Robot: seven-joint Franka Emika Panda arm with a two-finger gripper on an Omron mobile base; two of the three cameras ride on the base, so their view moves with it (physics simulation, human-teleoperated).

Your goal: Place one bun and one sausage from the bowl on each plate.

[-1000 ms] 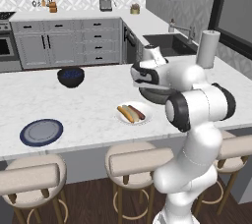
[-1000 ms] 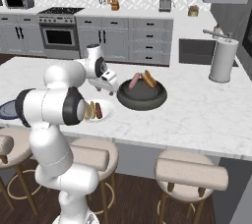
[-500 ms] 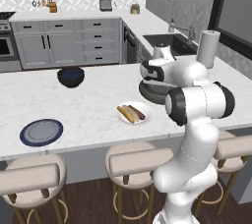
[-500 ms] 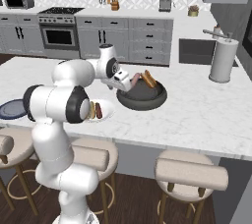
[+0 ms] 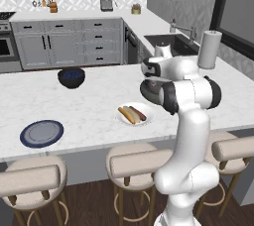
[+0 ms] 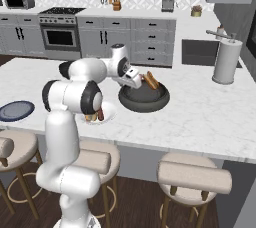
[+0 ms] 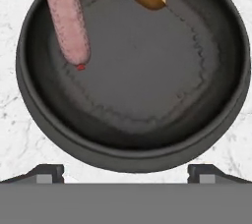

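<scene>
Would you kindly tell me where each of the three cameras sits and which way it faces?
Left base view: behind the arm to its left, facing forward and down over the counter; the arm rises at lower right.
Right base view: behind to its right, same counter; the arm rises at lower left.
Hand view: on the hand, looking down into the bowl; the open claw shows at the bottom.
Shared: both base views show the white plate, blue-rimmed plate and paper towel roll.

Matt dark bowl [image 7: 128, 139] with a rough, cracked floor; white veined marble counter [image 7: 15, 134], smooth
</scene>
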